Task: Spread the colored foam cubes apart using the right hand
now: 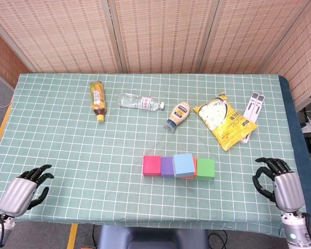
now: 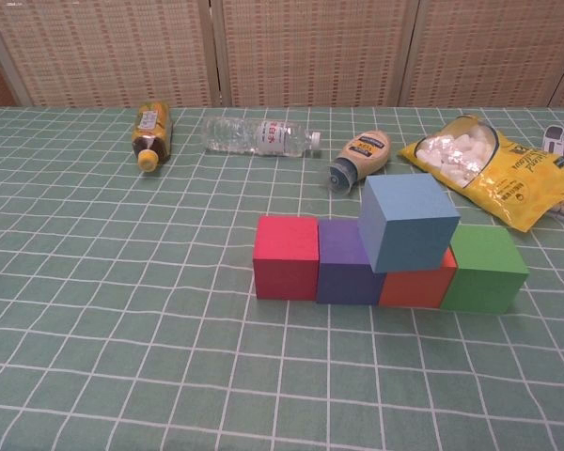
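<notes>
Foam cubes stand in a touching row near the table's middle front: a pink cube [image 1: 152, 166] [image 2: 286, 256], a purple cube [image 1: 167, 167] [image 2: 348, 264], an orange cube [image 1: 193, 168] [image 2: 415, 284] and a green cube [image 1: 206, 169] [image 2: 486, 270]. A light blue cube [image 1: 183, 164] [image 2: 409, 222] sits tilted on top of the purple and orange ones. My right hand [image 1: 279, 181] rests at the front right edge, fingers curled apart, holding nothing, well right of the green cube. My left hand [image 1: 25, 188] lies at the front left edge, empty. Neither hand shows in the chest view.
Behind the cubes lie a tea bottle [image 1: 97, 100], a clear water bottle [image 1: 140, 102], a mayonnaise bottle [image 1: 178, 114], a yellow snack bag [image 1: 225, 120] and a white pack [image 1: 253, 111]. The green checked tablecloth [image 1: 67, 150] covers the table.
</notes>
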Tool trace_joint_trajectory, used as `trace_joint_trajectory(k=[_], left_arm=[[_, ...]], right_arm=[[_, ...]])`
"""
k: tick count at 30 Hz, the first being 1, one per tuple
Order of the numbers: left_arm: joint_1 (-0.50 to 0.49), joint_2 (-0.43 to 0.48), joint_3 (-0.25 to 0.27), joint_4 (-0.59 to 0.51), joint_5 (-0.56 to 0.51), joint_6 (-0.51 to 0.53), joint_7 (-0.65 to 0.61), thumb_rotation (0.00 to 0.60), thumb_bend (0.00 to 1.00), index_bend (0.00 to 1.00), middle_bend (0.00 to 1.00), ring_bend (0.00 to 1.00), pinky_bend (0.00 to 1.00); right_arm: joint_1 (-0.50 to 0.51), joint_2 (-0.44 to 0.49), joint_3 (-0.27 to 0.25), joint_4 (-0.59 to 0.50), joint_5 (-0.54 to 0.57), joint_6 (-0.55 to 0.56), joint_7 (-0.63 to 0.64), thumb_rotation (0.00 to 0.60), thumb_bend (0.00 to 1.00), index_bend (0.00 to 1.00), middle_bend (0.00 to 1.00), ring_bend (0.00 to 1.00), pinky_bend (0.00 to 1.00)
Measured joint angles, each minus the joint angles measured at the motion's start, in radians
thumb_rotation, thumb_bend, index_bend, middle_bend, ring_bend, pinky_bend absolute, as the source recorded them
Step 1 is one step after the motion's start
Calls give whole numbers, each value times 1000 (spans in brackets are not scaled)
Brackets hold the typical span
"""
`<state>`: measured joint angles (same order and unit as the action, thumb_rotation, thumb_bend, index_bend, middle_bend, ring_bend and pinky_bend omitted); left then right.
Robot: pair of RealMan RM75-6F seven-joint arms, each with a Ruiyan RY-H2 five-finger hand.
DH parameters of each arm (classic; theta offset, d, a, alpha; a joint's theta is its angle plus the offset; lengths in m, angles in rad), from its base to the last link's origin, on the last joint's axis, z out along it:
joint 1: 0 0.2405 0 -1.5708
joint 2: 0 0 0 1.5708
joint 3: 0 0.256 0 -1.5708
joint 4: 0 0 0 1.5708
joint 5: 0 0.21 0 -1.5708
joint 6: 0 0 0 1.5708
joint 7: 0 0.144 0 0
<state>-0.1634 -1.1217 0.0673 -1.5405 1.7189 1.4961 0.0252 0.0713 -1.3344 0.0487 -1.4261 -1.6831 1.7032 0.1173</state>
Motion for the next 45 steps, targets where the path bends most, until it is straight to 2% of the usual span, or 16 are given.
trace_joint_trajectory(k=[2, 7, 11, 15, 20, 26, 30, 36, 40, 45], left_arm=[[5, 4, -2, 4, -1, 8, -6, 600, 476, 373, 203, 288, 448], [6, 5, -2, -1, 2, 6, 0, 600, 476, 372, 203, 288, 448], [5, 1, 1, -2, 8, 0, 15, 600, 476, 372, 203, 288, 448], [-4, -4, -2, 5, -6, -26, 11, 600, 476, 373, 204, 288, 450], [-7, -2, -10, 6, -37, -40, -1, 600, 476, 373, 204, 288, 451], [5, 3, -11, -1, -11, 4, -3, 600, 476, 372, 206, 288, 451], [3, 3, -9, -1, -9, -6, 1, 600, 475, 373, 207, 287, 451], [5, 8, -13, -1, -14, 1, -16, 600, 477, 374, 209, 288, 451], [9, 14, -13, 0, -7, 17, -30, 600, 477, 375, 211, 288, 451], [12, 17, -11, 2, 0, 23, -40, 600, 476, 377, 214, 288, 451]], right_arm=[[0, 3, -3, -4, -3, -2, -10, 600, 268, 187, 214, 187, 319], [-2, 4, -11, 1, -17, 2, -1, 600, 172, 119, 177, 140, 319], [1, 9, -15, -3, -21, -5, 20, 600, 116, 97, 154, 111, 298], [11, 5, -13, 5, -24, -14, 37, 600, 88, 73, 129, 74, 179], [27, -3, -24, 18, -36, -40, 98, 600, 65, 61, 118, 39, 82], [74, 14, -62, -19, -90, -108, 158, 600, 53, 50, 110, 34, 59], [113, 17, -54, -65, -99, -159, 115, 600, 49, 48, 110, 34, 58], [202, -7, -21, -143, -72, -309, 37, 600, 48, 47, 110, 34, 58], [277, -43, 6, -181, -34, -433, -40, 600, 48, 48, 111, 34, 57], [341, -111, 48, -203, 25, -511, -161, 600, 48, 65, 112, 34, 24]])
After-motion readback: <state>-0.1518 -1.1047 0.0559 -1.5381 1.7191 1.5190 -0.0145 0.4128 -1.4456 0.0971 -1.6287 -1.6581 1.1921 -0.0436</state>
